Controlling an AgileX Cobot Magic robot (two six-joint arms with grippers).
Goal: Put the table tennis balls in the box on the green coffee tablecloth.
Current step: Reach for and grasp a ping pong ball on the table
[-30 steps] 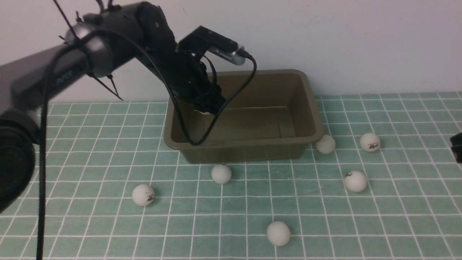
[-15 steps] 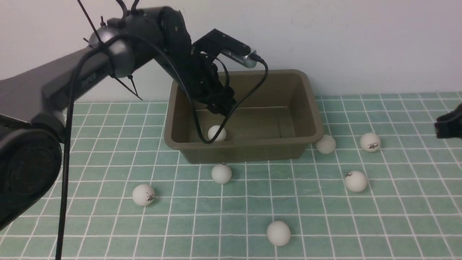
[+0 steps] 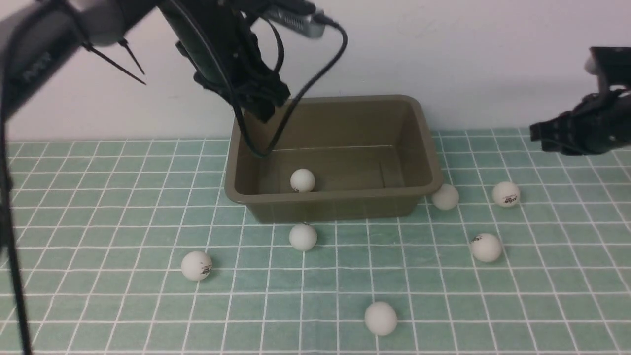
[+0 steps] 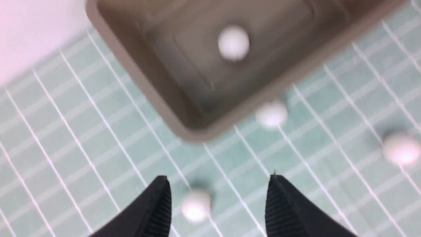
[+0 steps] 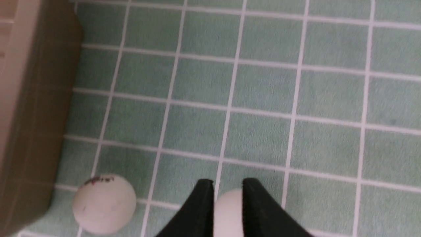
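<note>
White matte table tennis balls (image 3: 380,318), six of them, lie scattered on the pale mint-green gridded tablecloth (image 3: 98,305). A seventh rests inside the olive-brown plastic box (image 3: 335,199) behind them. Above the box's far left corner the left gripper (image 4: 218,177) hangs spread wide and empty. The right gripper (image 5: 228,181), barely parted, holds nothing.

One ball (image 3: 302,180) in box (image 3: 335,196); six others loose on tablecloth (image 3: 98,222), front and right.
</note>
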